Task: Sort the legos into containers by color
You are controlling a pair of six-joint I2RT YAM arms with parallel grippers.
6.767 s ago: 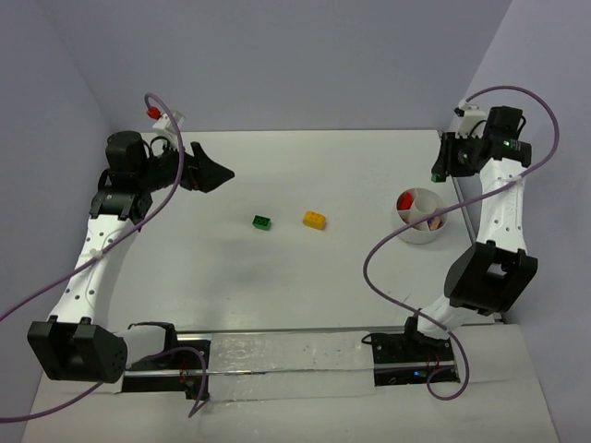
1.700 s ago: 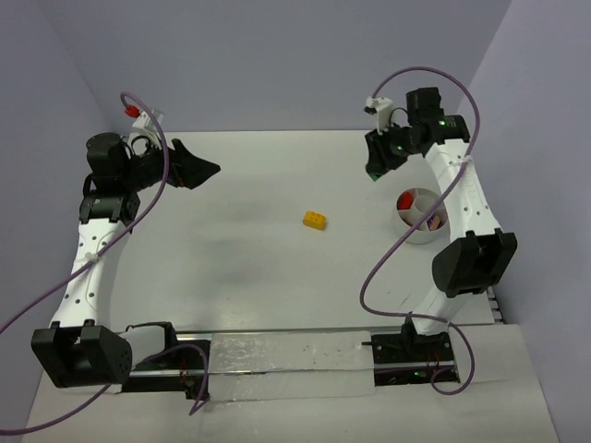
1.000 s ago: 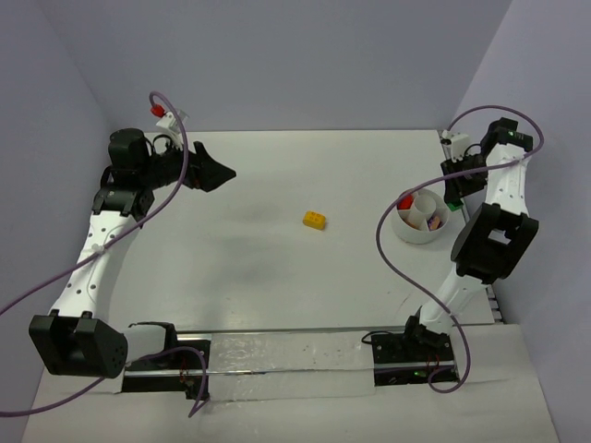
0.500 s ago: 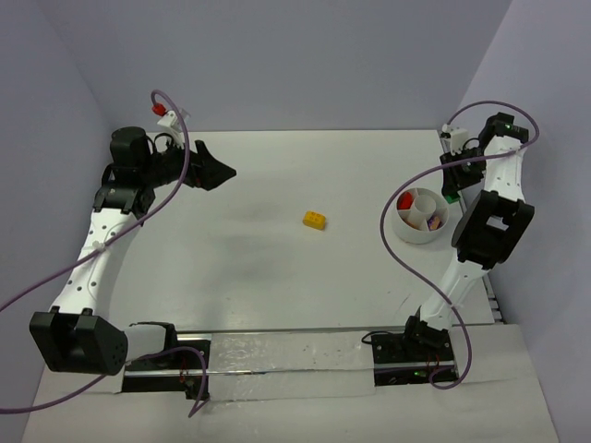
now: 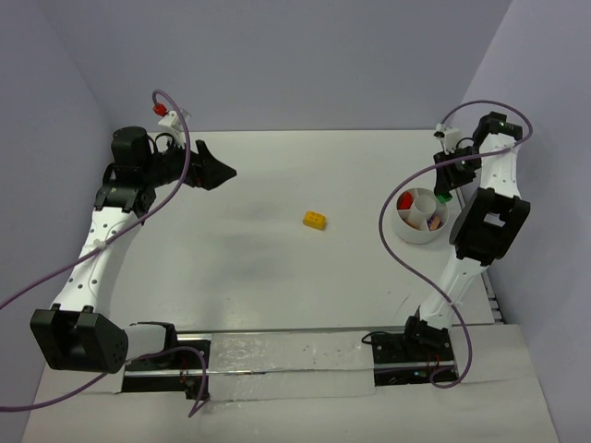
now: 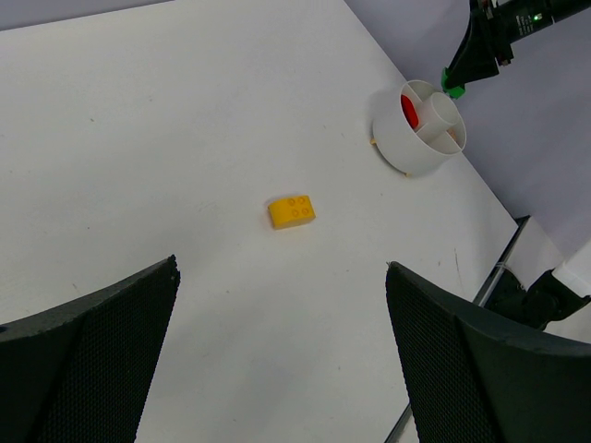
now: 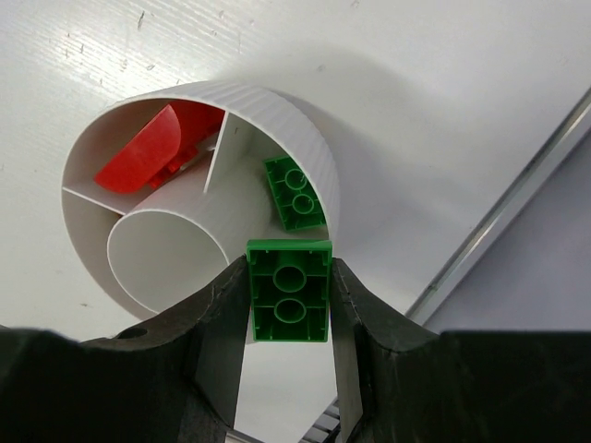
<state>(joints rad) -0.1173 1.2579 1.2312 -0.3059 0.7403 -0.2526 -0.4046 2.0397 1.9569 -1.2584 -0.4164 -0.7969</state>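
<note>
The right end effector [image 7: 290, 305] is clamped on a green lego [image 7: 290, 277]. It holds the lego just above the far right rim of the white cup [image 7: 319, 175], at the right side of the desk [image 5: 277, 286]. A second green lego [image 7: 295, 194] lies in the wedge compartment beneath it, and red legos [image 7: 148, 157] sit in another wedge. The left end effector [image 6: 282, 277] hovers at the far left, fingers spread wide and holding nothing. A yellow lego [image 5: 315, 220] lies alone mid-desk, well apart from the cup.
</note>
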